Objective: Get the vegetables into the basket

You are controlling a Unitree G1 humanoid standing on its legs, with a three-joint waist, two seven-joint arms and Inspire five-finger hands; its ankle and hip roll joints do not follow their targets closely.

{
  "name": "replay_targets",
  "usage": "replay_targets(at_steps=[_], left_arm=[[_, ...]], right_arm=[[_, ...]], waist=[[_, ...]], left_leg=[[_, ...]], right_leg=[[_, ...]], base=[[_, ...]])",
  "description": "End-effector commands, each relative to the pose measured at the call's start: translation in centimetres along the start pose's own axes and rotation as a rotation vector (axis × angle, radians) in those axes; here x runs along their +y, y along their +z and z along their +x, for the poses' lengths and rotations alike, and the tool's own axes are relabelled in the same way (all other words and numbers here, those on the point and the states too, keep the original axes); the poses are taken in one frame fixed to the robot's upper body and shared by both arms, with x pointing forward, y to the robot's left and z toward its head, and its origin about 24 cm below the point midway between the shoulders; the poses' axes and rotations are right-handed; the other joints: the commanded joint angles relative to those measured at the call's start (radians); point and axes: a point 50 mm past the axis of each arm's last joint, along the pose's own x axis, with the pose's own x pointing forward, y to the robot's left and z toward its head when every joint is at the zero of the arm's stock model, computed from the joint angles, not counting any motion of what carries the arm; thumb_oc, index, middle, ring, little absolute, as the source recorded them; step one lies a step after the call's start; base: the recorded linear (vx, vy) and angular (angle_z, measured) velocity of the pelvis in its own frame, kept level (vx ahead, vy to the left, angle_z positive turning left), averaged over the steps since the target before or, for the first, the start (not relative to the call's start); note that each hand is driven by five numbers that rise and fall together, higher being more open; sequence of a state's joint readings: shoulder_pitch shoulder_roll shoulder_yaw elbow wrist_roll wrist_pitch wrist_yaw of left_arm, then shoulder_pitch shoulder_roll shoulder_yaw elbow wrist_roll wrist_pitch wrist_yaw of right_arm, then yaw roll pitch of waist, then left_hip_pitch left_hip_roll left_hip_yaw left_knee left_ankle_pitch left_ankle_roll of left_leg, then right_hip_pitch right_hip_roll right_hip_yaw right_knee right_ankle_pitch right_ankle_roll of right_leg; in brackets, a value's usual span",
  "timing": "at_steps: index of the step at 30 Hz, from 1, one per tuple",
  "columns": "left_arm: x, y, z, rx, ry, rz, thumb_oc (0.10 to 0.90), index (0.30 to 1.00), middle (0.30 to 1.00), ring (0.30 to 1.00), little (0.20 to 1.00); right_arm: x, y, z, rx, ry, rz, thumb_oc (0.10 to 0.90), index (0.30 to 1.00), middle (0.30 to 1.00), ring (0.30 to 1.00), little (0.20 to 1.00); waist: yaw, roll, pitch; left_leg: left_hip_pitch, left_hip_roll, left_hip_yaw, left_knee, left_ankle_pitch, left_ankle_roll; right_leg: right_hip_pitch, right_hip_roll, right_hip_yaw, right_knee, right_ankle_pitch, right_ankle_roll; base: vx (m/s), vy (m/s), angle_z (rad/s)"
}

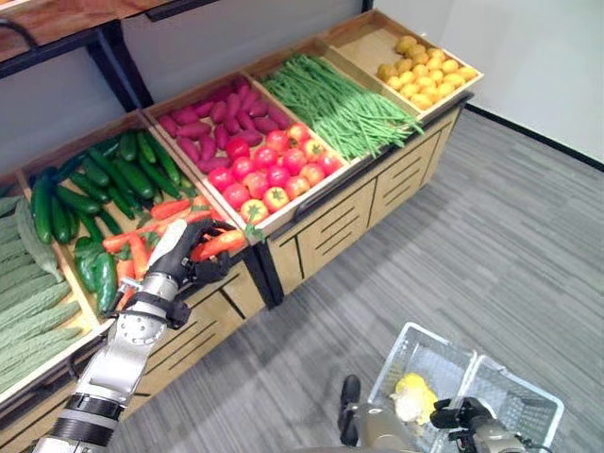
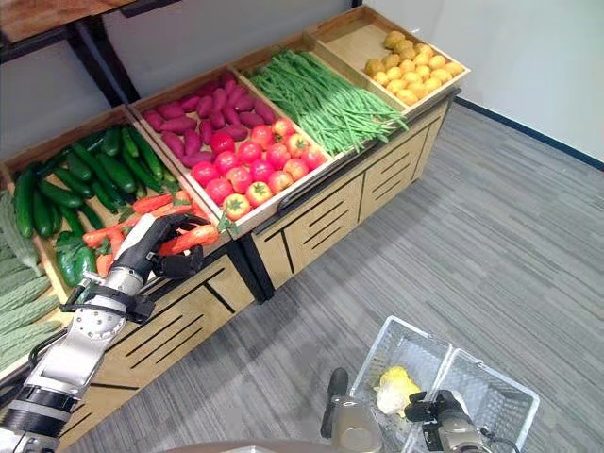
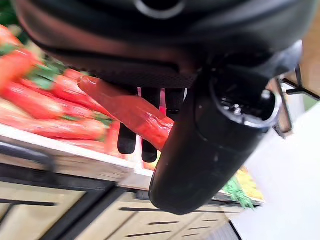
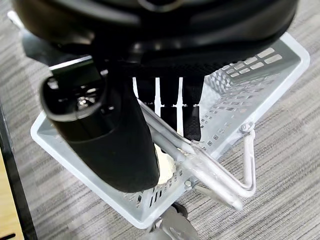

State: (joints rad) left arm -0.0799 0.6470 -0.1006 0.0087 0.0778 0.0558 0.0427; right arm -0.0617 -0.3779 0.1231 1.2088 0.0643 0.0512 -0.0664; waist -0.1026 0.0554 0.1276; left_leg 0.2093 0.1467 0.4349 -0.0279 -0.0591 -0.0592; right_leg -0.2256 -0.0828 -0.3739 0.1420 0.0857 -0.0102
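One carrot (image 1: 219,244) gripped, one basket (image 1: 514,396) held

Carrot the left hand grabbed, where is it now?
The carrot is in the left hand, over the front edge of the carrot bin, just left of the tomatoes in the eye views.

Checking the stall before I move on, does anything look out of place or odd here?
Only one thing: a carrot sticks out past the front edge of its crate, but it is pinched in the left hand, not spilled. The right hand grips the basket handle. The produce lies sorted.
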Motion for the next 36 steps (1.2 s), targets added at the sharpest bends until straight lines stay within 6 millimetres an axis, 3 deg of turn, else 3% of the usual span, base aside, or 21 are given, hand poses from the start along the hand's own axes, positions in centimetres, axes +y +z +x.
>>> replay_targets(at_steps=[1,9,20,27,35,36], left_arm=[[2.7,4.4,1.1,-0.221,0.103,0.031,0.4,0.3,0.3,0.3,0.3],[1.9,4.8,1.4,-0.231,0.08,-0.016,0.4,0.3,0.3,0.3,0.3],[0.7,5.0,1.7,-0.229,0.043,-0.054,0.4,0.3,0.3,0.3,0.3],[0.6,4.7,1.4,-0.219,0.042,-0.054,0.4,0.3,0.3,0.3,0.3],[0.8,4.5,1.1,-0.213,0.045,-0.04,0.4,0.3,0.3,0.3,0.3],[0.8,4.3,1.0,-0.203,0.045,-0.038,0.4,0.3,0.3,0.3,0.3]], right_arm=[[1.7,-2.6,-0.4,0.064,0.041,0.005,0.4,0.3,0.3,0.3,0.3],[0.8,-2.6,-0.4,0.057,0.016,0.007,0.4,0.3,0.3,0.3,0.3],[0.4,-3.8,-0.6,0.085,-0.004,0.017,0.4,0.3,0.3,0.3,0.3],[1.0,-4.4,-0.8,0.098,0.008,0.007,0.4,0.3,0.3,0.3,0.3],[1.3,-4.7,-0.8,0.105,0.018,-0.002,0.4,0.3,0.3,0.3,0.3],[1.6,-4.7,-0.9,0.109,0.025,-0.009,0.4,0.3,0.3,0.3,0.3]], waist=[[-0.027,-0.036,-0.072],[-0.032,-0.015,-0.055],[-0.032,-0.013,-0.04],[-0.029,-0.019,-0.048],[-0.022,-0.038,-0.048],[-0.016,-0.05,-0.05]], left_leg=[[-0.067,-0.033,-0.054,-0.008,0.013,-0.024],[-0.097,0.004,-0.065,0.002,0.05,-0.056],[-0.112,0.028,-0.095,0.006,0.064,-0.072],[-0.1,0.018,-0.095,-0.007,0.055,-0.068],[-0.083,0.003,-0.099,-0.019,0.04,-0.056],[-0.079,-0.007,-0.101,-0.025,0.034,-0.049]], right_leg=[[0.128,-0.088,0.153,-0.1,-0.012,0.175],[0.121,-0.059,0.145,-0.101,-0.034,0.151],[0.138,-0.04,0.114,-0.099,-0.063,0.134],[0.158,-0.043,0.109,-0.121,-0.056,0.138],[0.176,-0.053,0.113,-0.124,-0.05,0.146],[0.179,-0.058,0.115,-0.129,-0.042,0.152]], base=[[0.11,-0.141,0.14],[0.04,-0.074,0.07],[0.04,-0.048,0.1],[0.03,0.013,0.1],[0.01,0.034,0.04],[0.0,0.073,0.05]])
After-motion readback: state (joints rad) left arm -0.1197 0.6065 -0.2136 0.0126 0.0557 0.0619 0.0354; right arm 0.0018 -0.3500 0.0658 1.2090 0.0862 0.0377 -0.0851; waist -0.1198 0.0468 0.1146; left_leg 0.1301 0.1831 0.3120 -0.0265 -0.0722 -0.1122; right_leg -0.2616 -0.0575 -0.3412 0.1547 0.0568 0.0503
